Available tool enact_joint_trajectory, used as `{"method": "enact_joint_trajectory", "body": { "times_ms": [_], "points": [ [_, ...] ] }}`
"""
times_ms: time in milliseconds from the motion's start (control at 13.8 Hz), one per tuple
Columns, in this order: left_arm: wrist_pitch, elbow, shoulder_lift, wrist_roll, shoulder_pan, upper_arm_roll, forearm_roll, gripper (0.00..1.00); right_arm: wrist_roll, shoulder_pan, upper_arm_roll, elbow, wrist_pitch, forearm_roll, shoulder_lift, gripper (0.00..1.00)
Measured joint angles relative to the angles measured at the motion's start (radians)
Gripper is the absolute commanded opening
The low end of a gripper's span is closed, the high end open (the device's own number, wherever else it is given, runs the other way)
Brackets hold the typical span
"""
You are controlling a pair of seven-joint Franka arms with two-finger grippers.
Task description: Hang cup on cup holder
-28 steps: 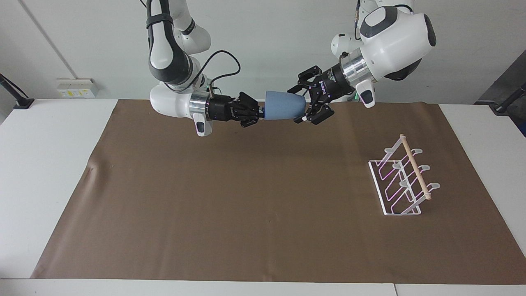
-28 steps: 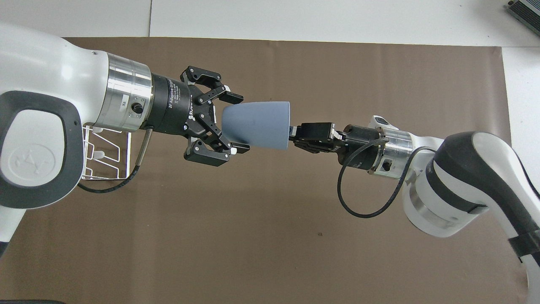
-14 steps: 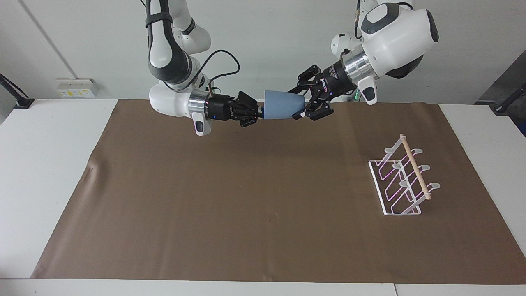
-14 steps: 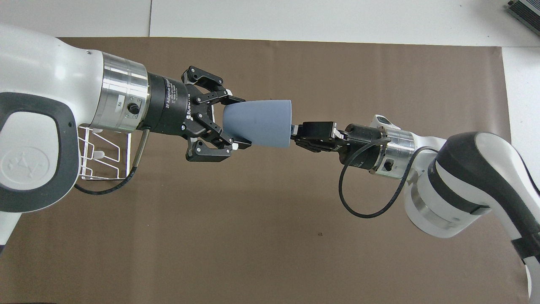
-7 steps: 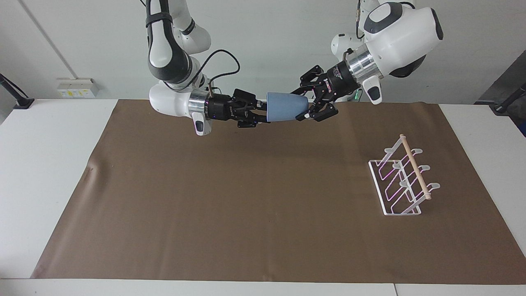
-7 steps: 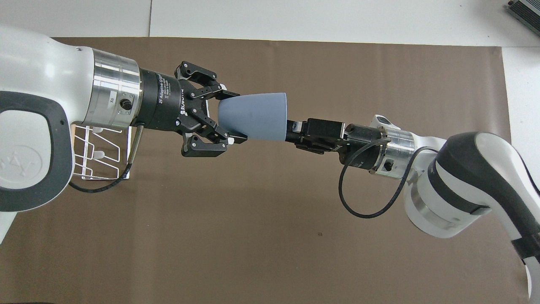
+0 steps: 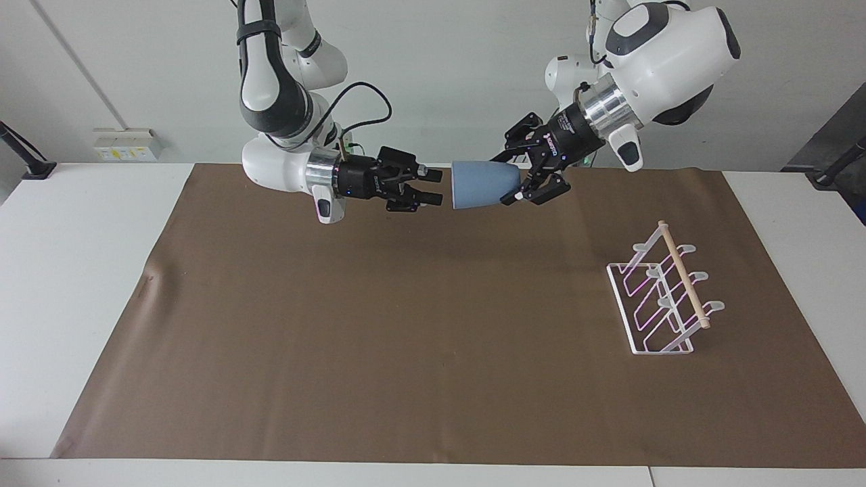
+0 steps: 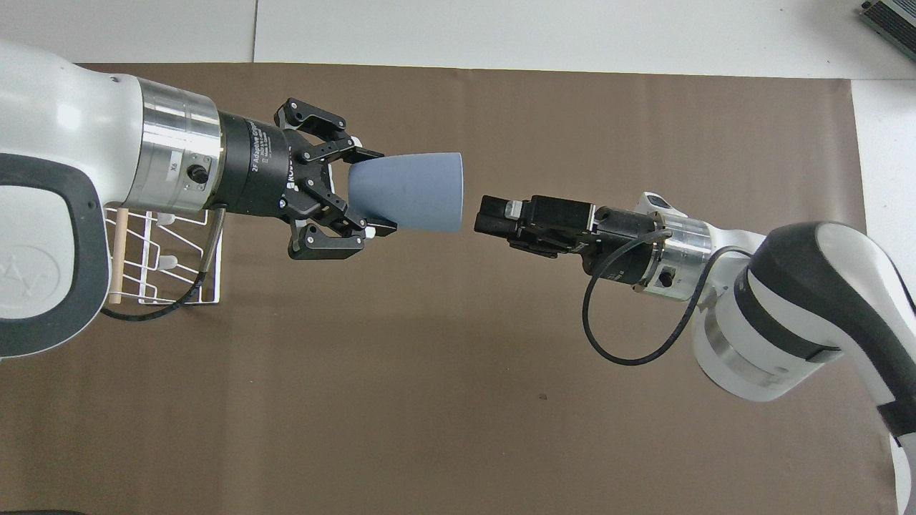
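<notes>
Cup [image 7: 484,184], light blue, tapered, lies sideways gripped by left hand [image 7: 524,177].

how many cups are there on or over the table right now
1. The cup is in the air, on its side, gripped at its base by the left gripper over the brown mat. None hang on the cup holder; none appear hidden.

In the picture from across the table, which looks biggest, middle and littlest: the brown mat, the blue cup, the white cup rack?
1. The brown mat, biggest by far.
2. The white cup rack.
3. The blue cup, littlest, held sideways in the air by the left gripper.
</notes>
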Motion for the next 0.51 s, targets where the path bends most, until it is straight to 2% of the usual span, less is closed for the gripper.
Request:
{"method": "enact_joint_trajectory", "body": {
  "times_ms": [145,217,290,507],
  "points": [
    [-0.001,-0.003,0.0,0.018,0.0,0.0,0.099,0.0,-0.001,-0.026,-0.001,0.002,-0.005,-0.034,-0.005,0.86],
    [-0.001,-0.005,0.0,0.043,0.0,0.0,0.144,0.0,-0.001,-0.041,-0.002,0.003,-0.006,-0.075,-0.008,0.91],
    [-0.001,-0.007,0.0,0.067,0.001,0.001,0.183,0.0,-0.001,-0.058,-0.003,0.004,-0.006,-0.132,-0.011,1.0],
    [-0.002,-0.025,-0.003,0.126,0.004,0.002,0.297,0.0,-0.001,-0.126,-0.006,0.006,-0.006,-0.322,-0.016,1.0]
  ]
}}
